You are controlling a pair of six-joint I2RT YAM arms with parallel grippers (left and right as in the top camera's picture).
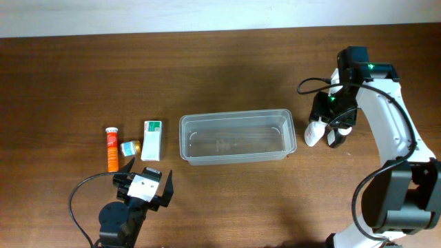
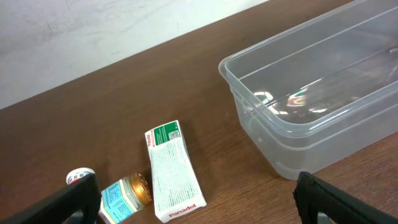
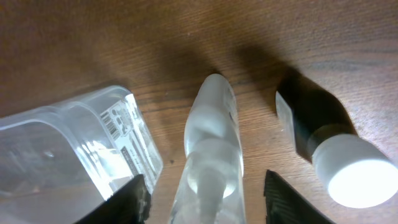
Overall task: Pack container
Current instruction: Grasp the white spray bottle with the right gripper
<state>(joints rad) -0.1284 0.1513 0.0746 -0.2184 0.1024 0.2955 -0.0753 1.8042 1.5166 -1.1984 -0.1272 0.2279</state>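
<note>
right at the lens of your right wrist camera, the right gripper (image 3: pixel 205 186) has its jaws half open and closing on either side of a clear bottle (image 3: pixel 211 137), gripping nothing yet. the left gripper (image 1: pixel 150 167) is wide open and empty, low over the table (image 1: pixel 227 62) near the small items.

the container (image 1: pixel 238 136) sits mid-table, upright and with nothing in it, one end just beside that clear bottle. left of it lie a white-and-green carton (image 2: pixel 174 171), flat, then an orange tube (image 1: pixel 111 149), with a small jar (image 2: pixel 124 194) between the two. a dark bottle (image 3: pixel 323 140) with a white cap rests close to the clear one on its far side from the container.

your trouble spots, as i judge them: the clear bottle looks round and stands upright, so an off-centre squeeze could tip or squirt it out of the jaws. one finger has the container wall close by and the other has the dark bottle; come down crooked and you may shove the tub or knock that bottle away. lift too low and you could clip the rim.
</note>
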